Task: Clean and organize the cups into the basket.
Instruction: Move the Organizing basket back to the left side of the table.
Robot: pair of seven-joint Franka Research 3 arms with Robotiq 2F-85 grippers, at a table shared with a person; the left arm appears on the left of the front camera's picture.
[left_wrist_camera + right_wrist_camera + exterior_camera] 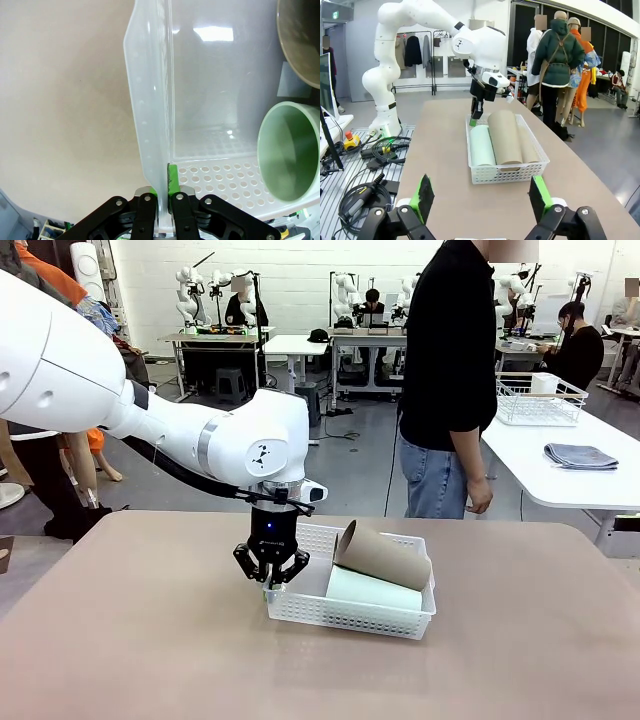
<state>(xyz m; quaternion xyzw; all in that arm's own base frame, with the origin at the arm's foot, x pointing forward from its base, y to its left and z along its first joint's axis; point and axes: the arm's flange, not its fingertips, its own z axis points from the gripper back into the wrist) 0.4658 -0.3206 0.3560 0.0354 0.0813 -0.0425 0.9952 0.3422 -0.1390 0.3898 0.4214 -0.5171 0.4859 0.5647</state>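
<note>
At centre frame, the left end effector [272, 578] is clamping the basket [340, 618] rim. The right end effector [482, 196] is hanging spread apart, lower frame. Brown cups [382, 554] are lying over a mint cup [372, 591].

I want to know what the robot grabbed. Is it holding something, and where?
Yes. The left gripper is shut on the basket, pinching its end wall at the rim. The right gripper is open and holds nothing.

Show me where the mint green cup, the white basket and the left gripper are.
mint green cup [372, 590], front view, on its side wall.
white basket [345, 620], front view, on its near mesh wall.
left gripper [271, 583], front view, at its fingertips.
</note>
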